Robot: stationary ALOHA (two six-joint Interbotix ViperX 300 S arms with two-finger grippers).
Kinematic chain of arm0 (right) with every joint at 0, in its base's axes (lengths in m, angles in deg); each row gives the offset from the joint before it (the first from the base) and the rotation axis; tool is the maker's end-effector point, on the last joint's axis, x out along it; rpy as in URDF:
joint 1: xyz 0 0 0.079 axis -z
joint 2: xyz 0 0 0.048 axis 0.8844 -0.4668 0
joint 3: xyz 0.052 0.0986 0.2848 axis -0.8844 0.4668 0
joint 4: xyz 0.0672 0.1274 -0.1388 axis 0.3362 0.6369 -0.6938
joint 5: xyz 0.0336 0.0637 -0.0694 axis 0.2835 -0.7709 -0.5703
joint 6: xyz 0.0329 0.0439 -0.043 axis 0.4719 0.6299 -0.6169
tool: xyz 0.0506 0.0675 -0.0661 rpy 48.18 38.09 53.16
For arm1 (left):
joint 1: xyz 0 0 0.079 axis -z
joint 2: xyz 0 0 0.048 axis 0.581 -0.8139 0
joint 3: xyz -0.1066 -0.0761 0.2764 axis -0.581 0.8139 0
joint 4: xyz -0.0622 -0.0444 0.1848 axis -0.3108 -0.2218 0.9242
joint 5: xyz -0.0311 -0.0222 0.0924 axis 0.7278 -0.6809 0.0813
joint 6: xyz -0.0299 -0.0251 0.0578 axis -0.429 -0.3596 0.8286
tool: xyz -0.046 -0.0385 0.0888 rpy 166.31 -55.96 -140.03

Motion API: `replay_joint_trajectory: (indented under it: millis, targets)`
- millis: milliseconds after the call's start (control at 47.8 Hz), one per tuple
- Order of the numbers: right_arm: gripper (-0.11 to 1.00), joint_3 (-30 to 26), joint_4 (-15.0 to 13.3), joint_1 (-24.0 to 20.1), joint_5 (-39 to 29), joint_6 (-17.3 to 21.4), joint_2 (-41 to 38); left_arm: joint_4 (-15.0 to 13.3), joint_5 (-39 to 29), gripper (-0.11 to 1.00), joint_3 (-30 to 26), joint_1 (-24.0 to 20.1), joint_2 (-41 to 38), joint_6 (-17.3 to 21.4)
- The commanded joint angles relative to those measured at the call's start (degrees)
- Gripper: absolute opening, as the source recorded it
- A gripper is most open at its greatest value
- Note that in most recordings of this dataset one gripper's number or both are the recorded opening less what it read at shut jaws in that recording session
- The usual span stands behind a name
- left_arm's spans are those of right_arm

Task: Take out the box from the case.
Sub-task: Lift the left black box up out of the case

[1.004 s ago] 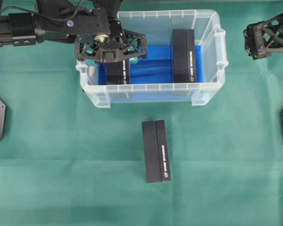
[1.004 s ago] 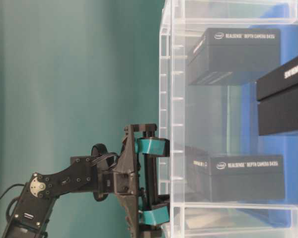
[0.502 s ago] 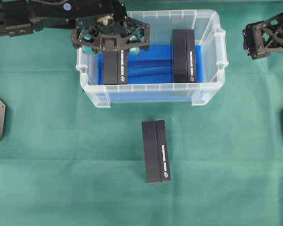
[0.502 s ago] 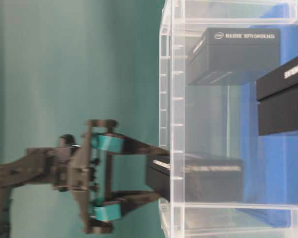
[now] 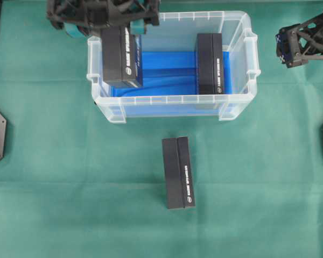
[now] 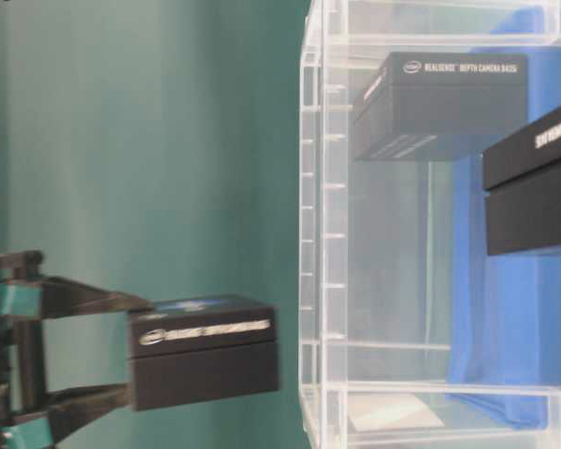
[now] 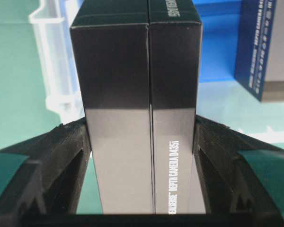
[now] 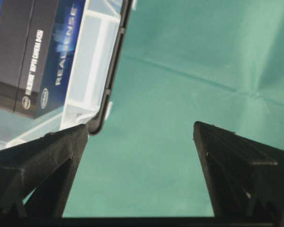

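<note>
- A slip is judged the main risk: the held box (image 5: 120, 56) is gripped near one end only, as the left wrist view shows, so its long free end could swing or slide out of the pads if it is carried off quickly.
- A knock against the rim of the case (image 5: 172, 99) could follow if the box is lowered before it has been carried clear; in the overhead view it is seen over the case's left part, and in the table-level view it appears lifted out past the rim, though that view is blurred and the margin cannot be judged.
- A second box (image 5: 210, 63) is left standing inside the case on the blue lining (image 5: 169, 72), and a third box (image 5: 178, 172) lies on the green cloth (image 5: 54, 177) in front of the case.
- The left gripper (image 7: 142, 142) is closed partway, both fingers pressed against the held box's long sides.
- The right gripper (image 8: 141, 137) is spread wide and holds nothing; it is parked beside the case's right end, apart from it.
</note>
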Motion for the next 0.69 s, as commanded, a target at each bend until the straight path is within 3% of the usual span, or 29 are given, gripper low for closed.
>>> replay_joint_trajectory:
  millis: [0, 230, 669]
  targets:
    - [0.91, -0.44, -0.18, -0.09, 0.26, -0.09, 0.53, 0.26, -1.76, 0.60, -3.96, -0.09, 1.67, 0.62]
    - [0.91, -0.35, -0.18, -0.44, 0.35, -0.09, 0.53, 0.26, -3.87, 0.60, -6.50, -0.09, 0.88, 1.05]
    - [0.91, -0.18, -0.18, -0.62, 0.35, -0.09, 0.53, 0.18, -3.96, 0.60, -6.24, -0.44, 0.88, 1.14]
